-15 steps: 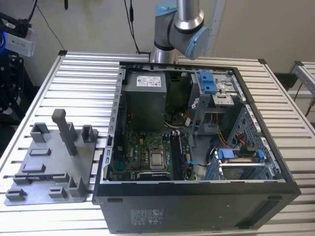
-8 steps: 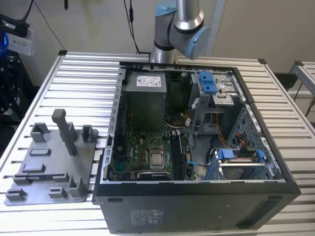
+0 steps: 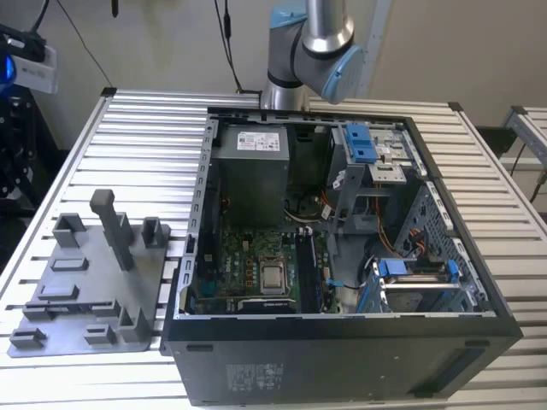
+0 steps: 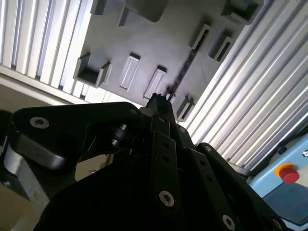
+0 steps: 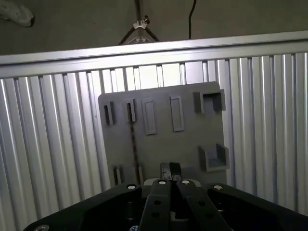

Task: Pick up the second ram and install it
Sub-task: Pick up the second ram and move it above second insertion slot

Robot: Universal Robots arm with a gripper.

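Note:
The second ram (image 5: 133,139) stands on edge as a thin dark stick across the grey holder plate (image 5: 163,139), held in small slotted blocks at both ends. In the second wrist view the ram (image 4: 185,65) runs as a thin dark line just beyond the fingertips. My gripper (image 5: 170,169) hangs well above the plate, a little to one side of the stick, with its fingers together and nothing between them. The gripper (image 4: 159,102) is also seen from behind its black linkage. The arm's elbow (image 3: 312,47) rises behind the open computer case (image 3: 342,248).
The holder plate (image 3: 94,282) lies on the ribbed aluminium table (image 3: 145,137) at the exterior view's left, carrying a tall post (image 3: 113,226) and several blocks. The case holds a green motherboard (image 3: 252,265), a power supply (image 3: 249,171) and blue drive brackets (image 3: 414,269).

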